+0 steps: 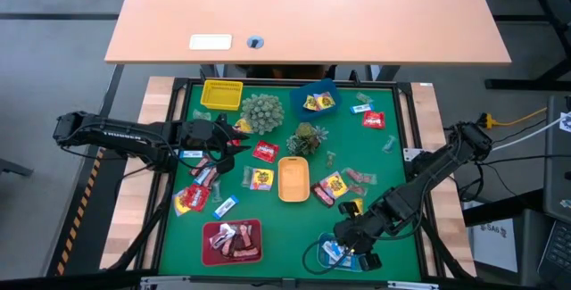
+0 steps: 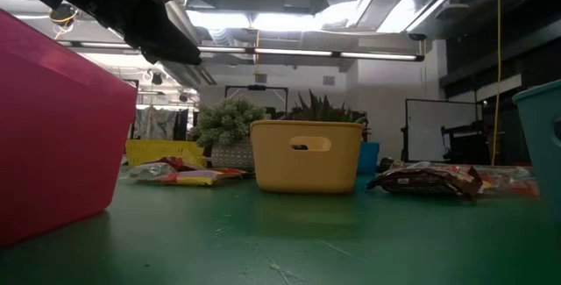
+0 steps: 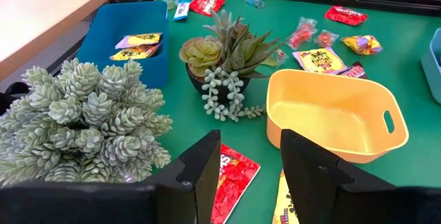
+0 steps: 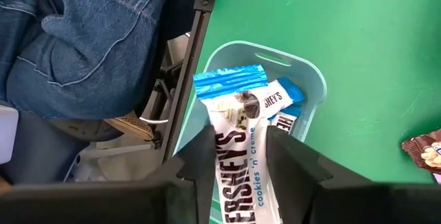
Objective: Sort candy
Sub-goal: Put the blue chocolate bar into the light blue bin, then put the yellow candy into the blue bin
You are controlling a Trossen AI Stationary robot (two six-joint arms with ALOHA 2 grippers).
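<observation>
Blue-and-white glossy wrapper, crinkled at its sealed end: a flat candy bar (image 4: 238, 155) sits clamped between the right gripper (image 4: 238, 165) fingers above the pale teal plastic tray (image 4: 313, 86), lower right of the high view. More candy (image 1: 259, 179), small shiny red, yellow and brown packets, lies scattered over the green felt mat (image 1: 393, 169) mid-frame. At centre left, the left gripper (image 3: 249, 162) hovers with jaws apart over a red packet (image 3: 231, 181), holding nothing, near a smooth orange plastic tray (image 3: 331, 114).
</observation>
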